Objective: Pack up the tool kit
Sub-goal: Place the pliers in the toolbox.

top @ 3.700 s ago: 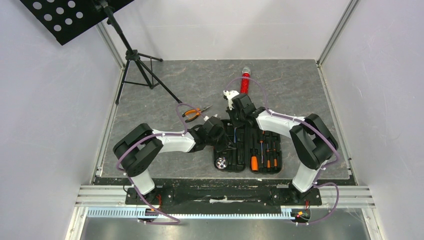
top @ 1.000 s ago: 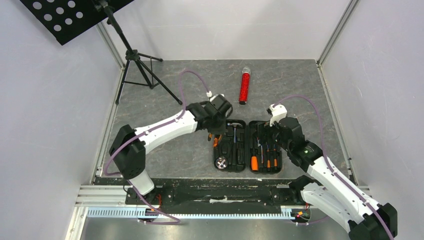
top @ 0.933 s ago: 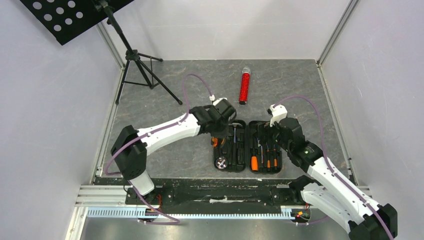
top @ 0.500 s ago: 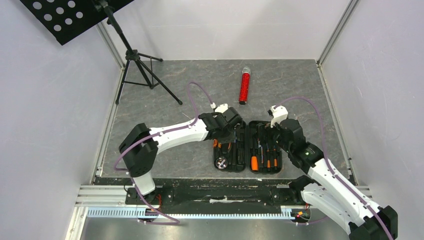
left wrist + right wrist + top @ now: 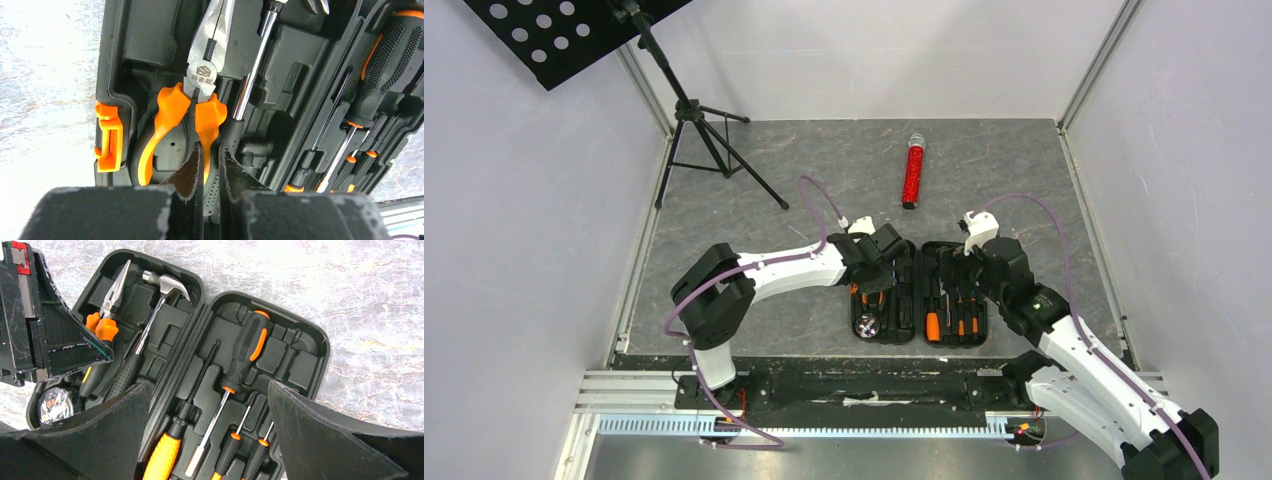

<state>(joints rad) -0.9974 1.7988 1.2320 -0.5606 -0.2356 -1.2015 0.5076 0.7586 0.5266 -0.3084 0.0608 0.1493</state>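
The pliers (image 5: 200, 85), lately on the tabletop (image 5: 824, 170) upper left of the case (image 5: 300, 370), now lie in its left half, one orange handle pinched by the left tool (image 5: 210, 146). The right tool (image 5: 207, 385) hangs spread over the right half. Seating looks nearly done.

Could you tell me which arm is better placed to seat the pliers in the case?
Left: the left tool grips the pliers by a handle inside the case; the right tool hovers open over the screwdrivers.
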